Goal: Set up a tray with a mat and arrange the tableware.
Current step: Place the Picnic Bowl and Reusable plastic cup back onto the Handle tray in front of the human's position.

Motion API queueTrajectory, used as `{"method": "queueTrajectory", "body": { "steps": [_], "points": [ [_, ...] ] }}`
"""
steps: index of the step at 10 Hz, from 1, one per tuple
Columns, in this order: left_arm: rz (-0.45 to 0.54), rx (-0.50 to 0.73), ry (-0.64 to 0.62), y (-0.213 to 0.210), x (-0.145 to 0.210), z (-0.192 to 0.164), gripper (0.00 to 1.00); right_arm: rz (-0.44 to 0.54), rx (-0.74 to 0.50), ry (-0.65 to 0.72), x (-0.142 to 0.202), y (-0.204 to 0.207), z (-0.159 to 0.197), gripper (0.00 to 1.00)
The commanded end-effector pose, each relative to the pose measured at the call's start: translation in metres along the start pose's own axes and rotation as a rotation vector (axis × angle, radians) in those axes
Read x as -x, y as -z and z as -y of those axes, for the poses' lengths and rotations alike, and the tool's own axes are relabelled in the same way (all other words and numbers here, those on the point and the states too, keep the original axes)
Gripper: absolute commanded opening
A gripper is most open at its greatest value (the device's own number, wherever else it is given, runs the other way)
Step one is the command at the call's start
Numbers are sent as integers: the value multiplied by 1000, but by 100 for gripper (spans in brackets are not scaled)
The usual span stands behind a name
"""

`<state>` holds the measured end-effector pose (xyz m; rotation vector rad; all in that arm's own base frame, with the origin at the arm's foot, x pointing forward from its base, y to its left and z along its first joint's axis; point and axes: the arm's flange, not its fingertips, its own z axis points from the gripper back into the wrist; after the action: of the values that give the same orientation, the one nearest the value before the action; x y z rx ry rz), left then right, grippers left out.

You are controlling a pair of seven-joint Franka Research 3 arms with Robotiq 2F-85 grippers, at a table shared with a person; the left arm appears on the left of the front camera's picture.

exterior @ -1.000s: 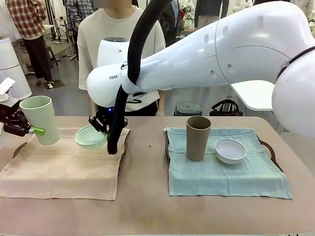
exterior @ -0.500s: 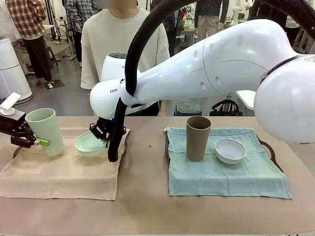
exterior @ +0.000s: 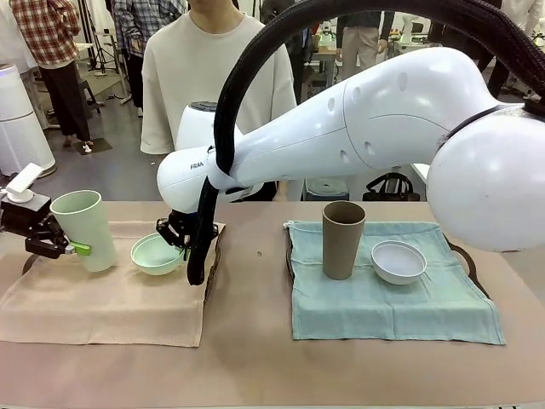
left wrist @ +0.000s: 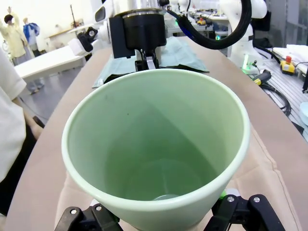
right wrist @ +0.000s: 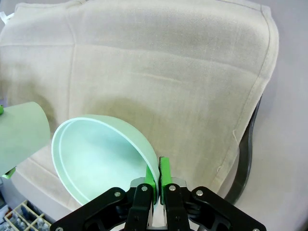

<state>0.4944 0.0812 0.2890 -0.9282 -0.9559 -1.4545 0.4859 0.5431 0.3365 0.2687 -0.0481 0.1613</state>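
Front view: two trays on the surface, each under a cloth mat.
Mint cup: tall, tapered, pale green, upright over the beige mat; left gripper clamped around it.
Mint bowl: small, round, tilted; right gripper pinched shut on its rim.
Tan cup, white bowl: side by side on the teal mat.
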Motion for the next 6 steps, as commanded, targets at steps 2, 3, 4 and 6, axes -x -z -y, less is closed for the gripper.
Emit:
{"method": "queueTrajectory", "body": {
  "steps": [2, 3, 4, 6],
  "points": [
    [-2, -10, 32, 6, 7, -8, 85, -12, -31, -4, -4, 3, 3, 5],
    [3, -8, 24, 9, 9, -9, 85, -22, -30, 0, -5, 6, 5, 5],
    [0, -8, 22, 9, 9, -10, 85, -29, -30, 1, -6, 7, 5, 5],
    [-15, -8, 10, 11, 9, -10, 92, -48, -28, 1, -5, 7, 7, 61]
  ]
}}
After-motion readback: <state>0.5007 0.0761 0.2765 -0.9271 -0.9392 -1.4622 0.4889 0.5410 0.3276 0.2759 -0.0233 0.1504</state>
